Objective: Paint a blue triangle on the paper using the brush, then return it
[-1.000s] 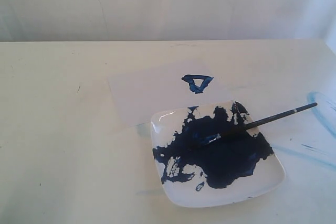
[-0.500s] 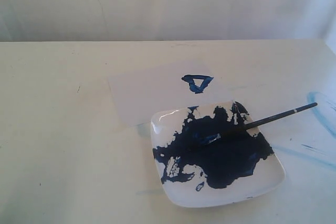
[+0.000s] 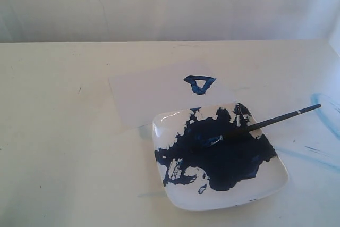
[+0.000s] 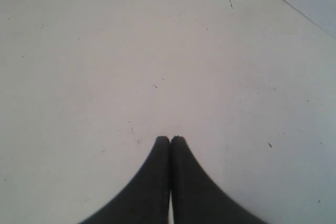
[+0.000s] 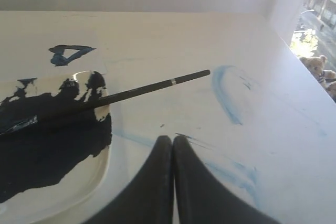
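Nothing has moved since the earlier frames: brush, plate and paper lie as they did, and neither arm shows in the exterior view.

Nearest, the right hand (image 5: 172, 139) hangs over the bench (image 3: 64, 131) with its fingers pressed together on nothing. The left hand (image 4: 170, 139) is likewise pressed together and empty, over bare bench. A faint edge crosses one corner of its view, and I cannot tell what it belongs to.

Just ahead of the right hand, past pale blue smears (image 5: 223, 95), lies the brush (image 3: 260, 125). Its long axis runs slantwise. The bristle end sits in the dark paint pool (image 3: 223, 155) on the plate (image 3: 234, 198). The handle crosses the plate's right rim and juts out over the bench on the right arm's side. That free handle end is the part to reach, so I judge the right hand the nearer. Where the left hand stands from the brush cannot be told.

Beyond the plate lies the paper (image 3: 149, 94), its near edge tucked behind the plate's far rim. The triangle (image 3: 200, 84) is painted near the paper's right end, point toward the plate. With the brush back on the plate, the task looks done.

The bristles are lost in the dark paint. Whether the handle tip touches the bench is unclear.
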Controlling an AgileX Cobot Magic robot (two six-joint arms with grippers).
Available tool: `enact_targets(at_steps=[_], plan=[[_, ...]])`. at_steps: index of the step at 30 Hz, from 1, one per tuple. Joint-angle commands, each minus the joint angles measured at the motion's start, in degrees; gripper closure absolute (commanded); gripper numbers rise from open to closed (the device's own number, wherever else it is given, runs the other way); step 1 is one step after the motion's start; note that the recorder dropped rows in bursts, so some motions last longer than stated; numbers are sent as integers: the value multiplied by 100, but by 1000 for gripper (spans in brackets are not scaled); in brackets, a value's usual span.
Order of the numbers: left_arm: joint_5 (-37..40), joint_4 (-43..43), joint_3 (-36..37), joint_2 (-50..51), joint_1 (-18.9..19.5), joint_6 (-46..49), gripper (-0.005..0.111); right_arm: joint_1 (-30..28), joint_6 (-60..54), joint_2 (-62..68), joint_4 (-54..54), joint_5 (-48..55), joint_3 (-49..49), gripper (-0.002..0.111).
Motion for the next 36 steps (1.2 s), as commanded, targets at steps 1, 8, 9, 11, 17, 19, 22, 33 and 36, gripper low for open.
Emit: enact_targets(at_steps=[1,8,9,11,17,19,22,33,36], plan=[[-5,0,0,-28,1,-4,107,-308,-21,-32,11,-28,14,108],[-5,0,0,-28,1,-4,107,-553,-21,-32,11,-28,14,108],[-5,0,0,-28,1,-4,107,-553,-21,-32,11,-28,14,108],[-5,0,0,-28,1,-4,107,-553,-21,-32,11,-28,14,108],[-5,0,0,-28,1,-4,107,-553,-21,-32,11,-28,14,108],[-5,0,0,-28,1,-4,107,-553,-21,-32,11,-28,14,108],[-5,0,0,-28,1,-4,107,-553,-21,-32,11,-28,14,108],[-5,0,0,-28,1,-4,107,-554,-21,-32,11,-28,14,108],[-5,0,0,-28,1,-4,107,-554,-21,-32,11,-28,14,108]])
